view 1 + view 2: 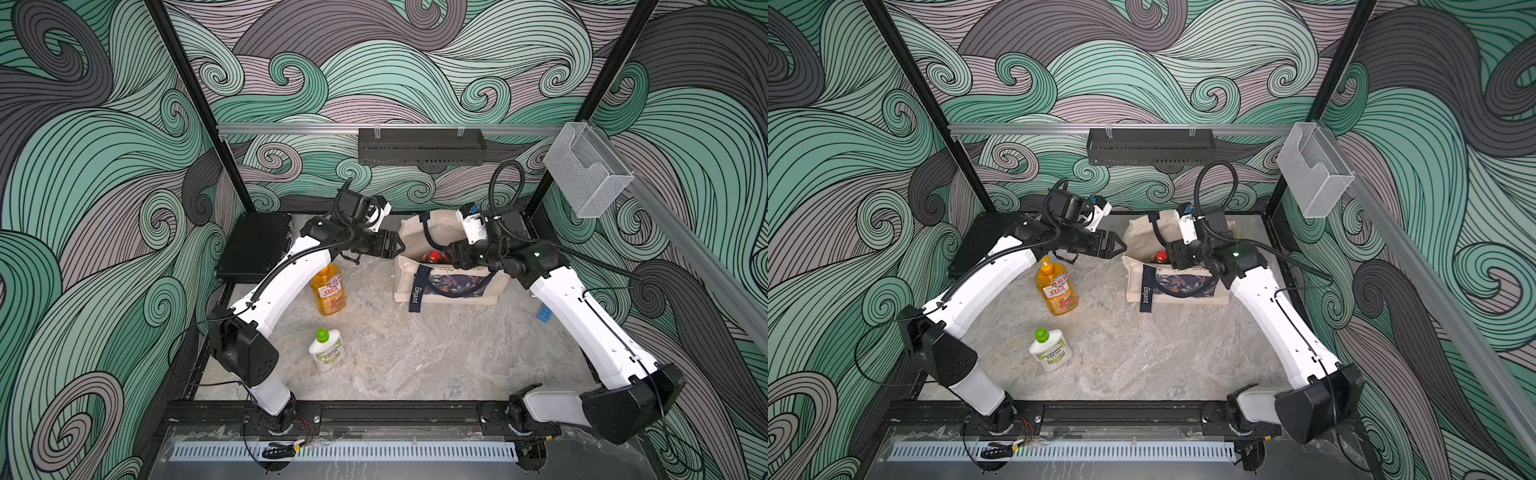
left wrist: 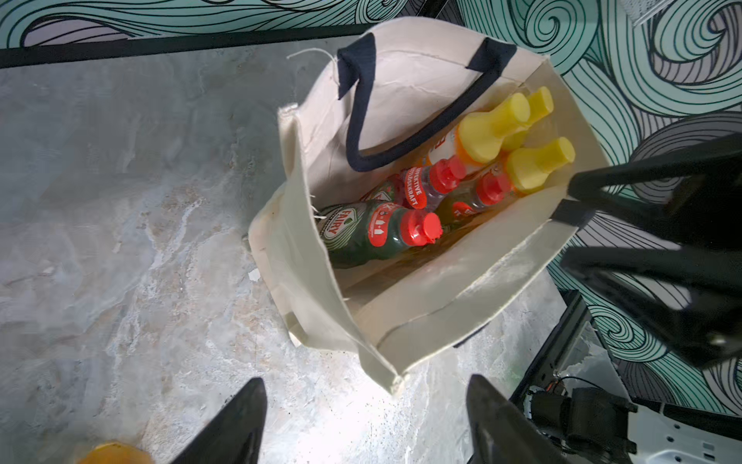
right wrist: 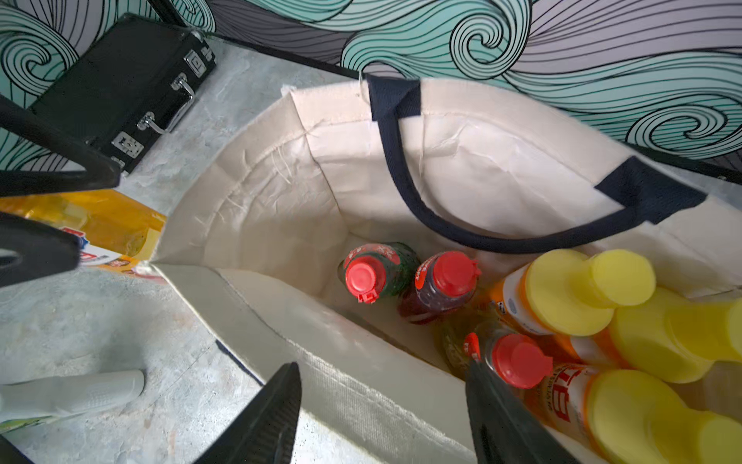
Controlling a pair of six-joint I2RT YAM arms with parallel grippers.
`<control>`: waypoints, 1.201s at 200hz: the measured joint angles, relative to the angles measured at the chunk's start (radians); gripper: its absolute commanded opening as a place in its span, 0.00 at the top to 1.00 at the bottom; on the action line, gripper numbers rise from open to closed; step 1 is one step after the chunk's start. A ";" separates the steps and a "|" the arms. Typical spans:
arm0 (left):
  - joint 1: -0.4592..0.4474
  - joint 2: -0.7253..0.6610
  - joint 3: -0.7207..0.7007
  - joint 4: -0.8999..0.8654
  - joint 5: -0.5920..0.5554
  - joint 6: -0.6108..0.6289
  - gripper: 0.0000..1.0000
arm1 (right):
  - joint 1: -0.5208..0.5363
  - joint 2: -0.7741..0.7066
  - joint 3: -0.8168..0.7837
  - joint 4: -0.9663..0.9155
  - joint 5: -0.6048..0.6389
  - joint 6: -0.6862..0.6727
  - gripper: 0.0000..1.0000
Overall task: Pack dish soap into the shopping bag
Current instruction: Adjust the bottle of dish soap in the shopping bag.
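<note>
While both arms are arching over the table (image 1: 415,357), the shopping bag (image 1: 402,286) (image 1: 1133,286) is standing at its back right. The bag's mouth is gaping upward, its long side is running across parallel to the back wall, and its floral pocket is facing the front. Six bottles are sitting inside, long axes roughly vertical and caps pointing up at the mouth. Three yellow-capped bottles (image 3: 570,289) are crowding one end. The dark green bottle (image 2: 361,237), the red bottle (image 3: 449,277) and the yellow-green bottle (image 3: 518,359) are standing beside them, all red-capped. The pump bottle (image 1: 328,293) (image 1: 1057,293) and the white bottle (image 1: 326,353) (image 1: 1048,351) are standing upright on the table left of the bag, apart from each other.

"FAIRY" is showing on the dark green bottle, "MORNING FRESH" on the white one, red Chinese characters on the pump bottle, and "Elegant" on the navy tag (image 1: 414,296). The bag's script is too small to read.

The left gripper (image 1: 400,245) (image 2: 366,381) is hovering just beside the bag's left end, jaws apart and gripping nothing. The right gripper (image 3: 381,364) is hanging over the front rim, jaws apart, one finger inside next to the yellow-green bottle, clamping nothing.

Pale marbled stone is covering the tabletop, teal-and-grey waves are covering the walls, and a black case (image 1: 253,245) is lying at the back left.
</note>
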 measured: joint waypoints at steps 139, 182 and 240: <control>-0.052 0.002 -0.153 0.133 -0.013 -0.095 0.26 | 0.022 -0.080 -0.213 -0.039 0.057 -0.004 0.31; -0.063 0.002 -0.195 0.150 -0.013 -0.105 0.30 | 0.023 -0.104 -0.206 -0.055 0.060 -0.005 0.31; -0.063 0.002 -0.209 0.152 -0.013 -0.106 0.33 | 0.023 -0.073 -0.089 -0.043 0.021 -0.012 0.36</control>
